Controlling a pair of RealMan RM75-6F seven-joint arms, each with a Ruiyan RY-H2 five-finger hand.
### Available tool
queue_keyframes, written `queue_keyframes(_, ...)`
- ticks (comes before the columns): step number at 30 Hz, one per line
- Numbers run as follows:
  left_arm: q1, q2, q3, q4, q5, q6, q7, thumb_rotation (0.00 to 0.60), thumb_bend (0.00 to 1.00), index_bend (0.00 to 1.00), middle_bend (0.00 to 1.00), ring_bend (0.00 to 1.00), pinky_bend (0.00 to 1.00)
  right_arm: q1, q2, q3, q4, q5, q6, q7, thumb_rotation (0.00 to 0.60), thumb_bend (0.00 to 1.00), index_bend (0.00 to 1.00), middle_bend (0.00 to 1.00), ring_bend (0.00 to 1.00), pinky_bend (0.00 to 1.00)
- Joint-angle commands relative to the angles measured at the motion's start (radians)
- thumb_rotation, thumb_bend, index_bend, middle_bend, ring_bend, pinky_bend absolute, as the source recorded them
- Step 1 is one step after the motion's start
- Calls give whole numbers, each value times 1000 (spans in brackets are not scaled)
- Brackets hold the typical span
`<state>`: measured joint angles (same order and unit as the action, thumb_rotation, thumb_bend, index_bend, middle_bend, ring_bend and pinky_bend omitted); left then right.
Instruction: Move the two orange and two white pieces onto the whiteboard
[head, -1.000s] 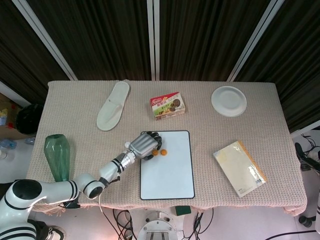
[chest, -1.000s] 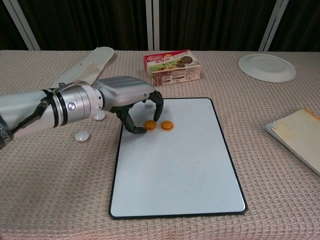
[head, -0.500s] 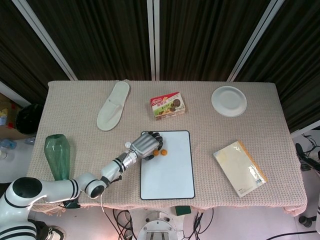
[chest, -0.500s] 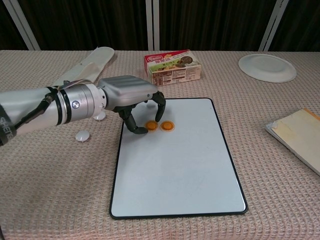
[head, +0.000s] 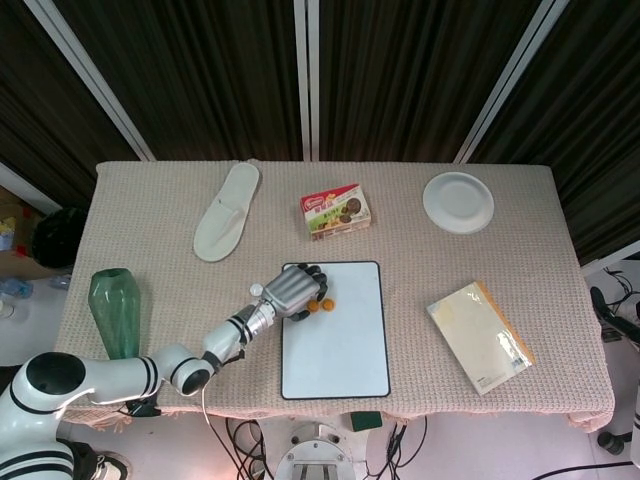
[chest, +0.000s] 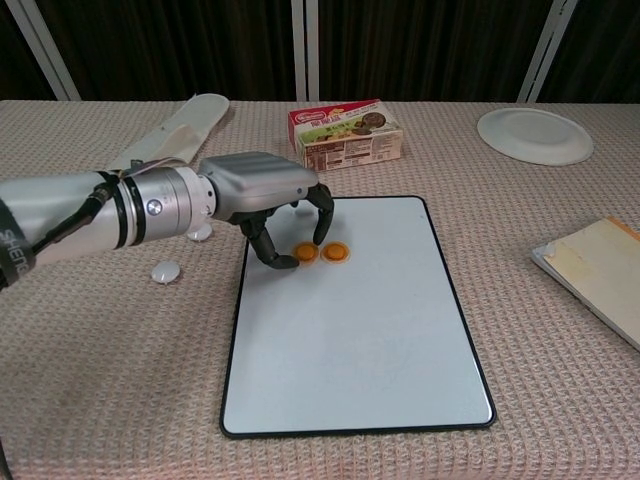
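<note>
Halfway: both round orange pieces lie on the black-framed whiteboard.
Your left hand rests there, fingers apart, empty; the round white pieces await on the table.

Two orange pieces on a black-framed whiteboard, beige woven tablecloth, green vase.
</note>
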<state>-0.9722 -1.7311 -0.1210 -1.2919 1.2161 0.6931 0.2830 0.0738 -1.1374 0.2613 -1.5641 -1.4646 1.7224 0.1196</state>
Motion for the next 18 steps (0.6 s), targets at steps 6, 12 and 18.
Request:
queue_keyframes(6,-2,-5,8,9,6,0,-7,600,304,528,281,181,267,0,-1,0,2,0,-1,2,600,212,0,0,0,0)
queue_keyframes(12,-3,-6,10,10,6,5,-8,600,304,490,280,181,267,-1,-1,0,4,0,1,4,600,212,0,0,0,0)
queue_keyframes(18,-3,-6,13,8,8,5,-16,600,305,451,280,181,267,-3,-2,2,4,-2,7,13,600,205,0,0,0,0)
